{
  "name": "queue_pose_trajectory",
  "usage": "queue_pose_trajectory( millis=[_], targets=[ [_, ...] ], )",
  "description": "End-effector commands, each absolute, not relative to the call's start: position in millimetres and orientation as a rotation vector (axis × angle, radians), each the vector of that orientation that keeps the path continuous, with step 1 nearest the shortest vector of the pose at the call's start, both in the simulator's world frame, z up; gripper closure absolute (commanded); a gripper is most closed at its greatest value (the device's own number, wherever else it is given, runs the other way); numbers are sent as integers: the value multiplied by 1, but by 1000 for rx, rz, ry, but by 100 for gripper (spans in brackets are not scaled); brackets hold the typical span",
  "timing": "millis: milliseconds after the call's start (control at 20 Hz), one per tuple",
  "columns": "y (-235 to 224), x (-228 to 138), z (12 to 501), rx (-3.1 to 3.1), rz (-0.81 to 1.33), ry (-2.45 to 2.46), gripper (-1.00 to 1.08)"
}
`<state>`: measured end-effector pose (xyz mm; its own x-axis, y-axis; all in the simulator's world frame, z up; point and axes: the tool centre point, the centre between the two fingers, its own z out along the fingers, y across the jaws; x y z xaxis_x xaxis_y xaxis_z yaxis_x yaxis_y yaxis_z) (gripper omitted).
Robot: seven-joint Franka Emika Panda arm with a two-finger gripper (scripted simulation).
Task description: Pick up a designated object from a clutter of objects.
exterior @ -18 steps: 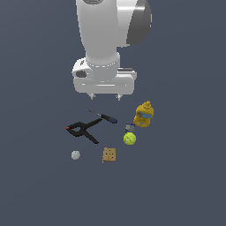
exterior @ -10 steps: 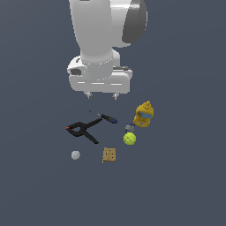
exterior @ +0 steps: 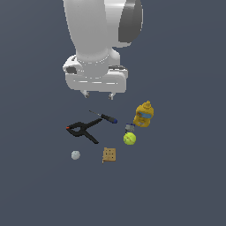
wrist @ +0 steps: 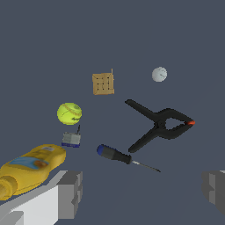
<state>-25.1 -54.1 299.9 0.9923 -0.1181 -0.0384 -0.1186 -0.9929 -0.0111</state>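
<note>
Since the earlier frames the end effector point(exterior: 98, 94), jaws wide and empty, has drifted toward nine o'clock in the exterior view; the designated object point(exterior: 129, 128), touching the tennis ball point(exterior: 129, 139) at its twelve o'clock, lies untouched, so approach is judged unfinished.

no readable text, bottle label point(wrist: 27, 163) blurred

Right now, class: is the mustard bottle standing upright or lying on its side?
Standing upright. The wrist view shows the mustard bottle standing on its base on the floor, label facing sideways.

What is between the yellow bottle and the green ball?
The tiny grey piece sits between the mustard bottle and tennis ball; the wrist view shows it best.
</note>
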Motion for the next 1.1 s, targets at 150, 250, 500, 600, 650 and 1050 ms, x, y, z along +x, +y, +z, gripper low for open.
queue_pose_trajectory(
  millis=[150,250,500,600,650,1050],
  targets=[
    [-45,-21,285,-3126,57,202,-92],
    [-40,-19,276,-3127,55,213,-92],
    [-22,-14,245,-3132,48,247,-92],
    [-12,-12,230,-3134,44,265,-92],
    [-7,-11,221,-3134,41,274,-92],
    [43,-16,145,-3132,20,357,-92]
  ],
)
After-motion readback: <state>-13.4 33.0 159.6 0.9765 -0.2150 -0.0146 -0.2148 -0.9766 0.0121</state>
